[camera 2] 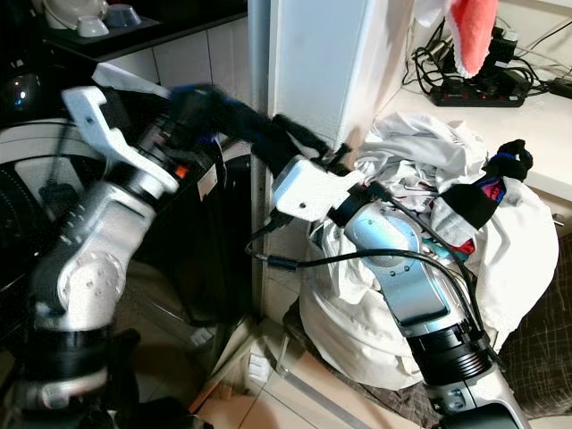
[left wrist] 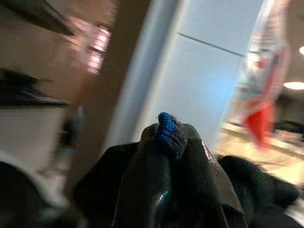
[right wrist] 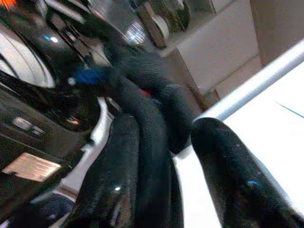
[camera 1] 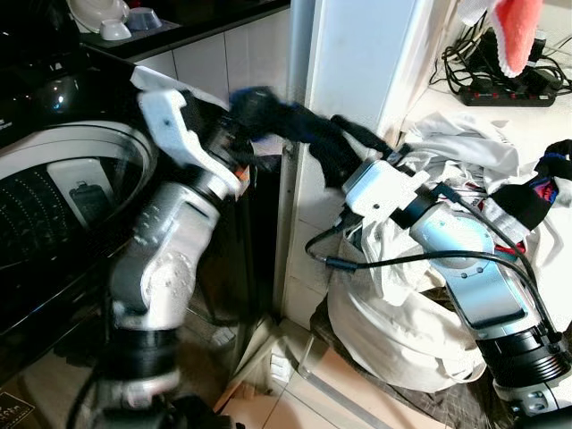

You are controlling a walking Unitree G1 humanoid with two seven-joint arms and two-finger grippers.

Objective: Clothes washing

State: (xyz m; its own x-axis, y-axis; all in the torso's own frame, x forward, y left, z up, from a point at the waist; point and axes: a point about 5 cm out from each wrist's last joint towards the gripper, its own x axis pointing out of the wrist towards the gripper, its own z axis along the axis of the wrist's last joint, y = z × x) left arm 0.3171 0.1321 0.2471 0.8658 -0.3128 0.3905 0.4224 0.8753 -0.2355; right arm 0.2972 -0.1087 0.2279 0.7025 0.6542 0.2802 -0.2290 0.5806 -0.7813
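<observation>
- Between the washing machine (camera 1: 54, 206) and the white pillar (camera 1: 357, 63), a dark sock (camera 1: 295, 125) hangs in the air — black-navy knit with a bright blue tip, stretched from one hand to the other.
- Left hand (camera 1: 243, 134): raised beside the machine's upper corner, its black fingers (left wrist: 161, 190) pressed together on the blue-tipped end of the sock, as the left wrist view shows.
- Right hand (camera 2: 299, 143): held up against the pillar's edge; in the right wrist view its fingers (right wrist: 228, 175) stand apart, with the sock draped along one finger and the other finger bare against the white surface.
- Sock texture: ribbed, slightly fuzzy; a red fleck shows in its folds in the right wrist view.
- Washing machine: glossy black body with a silver rim around the drum opening, on the robot's left.
- Laundry heap (camera 1: 447, 295): white garments piled on the robot's right, with a black, red and blue sock (camera 2: 483, 201) lying on top.
- Table (camera 1: 188, 31): dark top behind the machine, carrying white bowls (camera 1: 114, 27).
- Shelf at the right rear: pale surface with a black power strip (camera 1: 514, 94) and tangled cables; a red-and-white cloth (camera 1: 517, 31) hangs above it.
- Floor (camera 1: 295, 407): light tiles at the foot of the pillar.
</observation>
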